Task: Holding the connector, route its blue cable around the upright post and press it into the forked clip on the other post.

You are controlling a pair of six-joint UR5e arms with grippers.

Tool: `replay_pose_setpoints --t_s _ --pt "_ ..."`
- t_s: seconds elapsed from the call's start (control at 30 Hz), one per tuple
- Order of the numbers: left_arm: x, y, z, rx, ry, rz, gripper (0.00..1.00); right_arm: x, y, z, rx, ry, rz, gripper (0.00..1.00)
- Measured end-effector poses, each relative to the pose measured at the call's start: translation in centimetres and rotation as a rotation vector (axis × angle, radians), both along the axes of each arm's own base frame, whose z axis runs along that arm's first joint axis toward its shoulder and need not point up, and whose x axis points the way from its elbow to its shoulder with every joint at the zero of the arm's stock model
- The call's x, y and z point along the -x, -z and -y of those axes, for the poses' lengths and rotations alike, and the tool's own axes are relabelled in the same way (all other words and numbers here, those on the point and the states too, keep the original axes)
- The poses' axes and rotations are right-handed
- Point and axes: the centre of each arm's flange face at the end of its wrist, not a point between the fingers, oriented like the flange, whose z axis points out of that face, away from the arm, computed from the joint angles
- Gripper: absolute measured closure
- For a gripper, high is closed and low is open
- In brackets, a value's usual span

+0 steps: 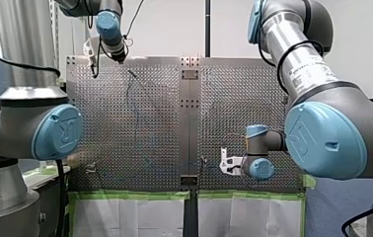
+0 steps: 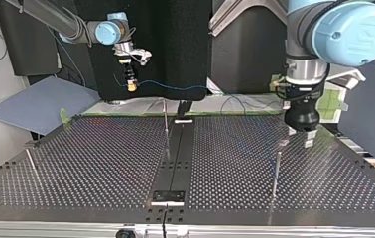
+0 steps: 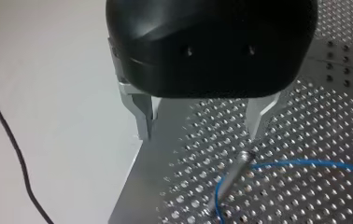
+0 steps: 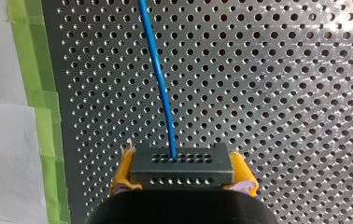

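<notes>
Right jaws are pinching the connector [image 4: 181, 165] squarely between yellow pads [image 4: 243, 173]; blue cable [image 4: 158, 70] is running straight ahead from it. Left jaws are hanging spread and empty over a post [image 3: 230, 175], cable curving by its base. Connector is sitting upper left in the top view, off the table [image 2: 86, 158]. Advice: holding tension low, sweeping wide round the post.

Left gripper [image 3: 200, 133] is pointing downward on an upright wrist, its metal fingers [image 3: 143, 116] standing well apart. Right gripper [image 4: 182, 176] is hanging from the outstretched right arm [image 2: 51, 17], its yellow pads [image 4: 124, 170] clamping the connector [image 4: 182, 163] from both sides.
</notes>
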Motion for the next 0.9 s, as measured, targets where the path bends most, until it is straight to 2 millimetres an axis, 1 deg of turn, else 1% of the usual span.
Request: replay_pose_setpoints --t_s 0.2,0.4,0.63,0.77,0.9 --pt "0.7 1.8 0.5 -0.059 -0.011 0.000 0.00 0.0 0.0 0.0 -0.001 0.000 -0.001 1.00" --pt "1.3 4.0 1.6 -0.098 0.014 -0.003 0.00 0.0 0.0 0.0 -0.001 0.000 -0.001 1.00" --pt "1.8 7.0 2.8 -0.109 0.052 -0.012 0.00 0.0 0.0 0.0 0.001 0.000 0.000 1.00" --pt "1.6 7.8 3.4 -0.115 0.067 -0.004 0.00 0.0 0.0 0.0 0.002 0.000 0.001 1.00" --pt "0.9 8.6 3.7 -0.130 0.064 -0.002 0.00 0.0 0.0 0.0 0.001 0.000 0.001 1.00"
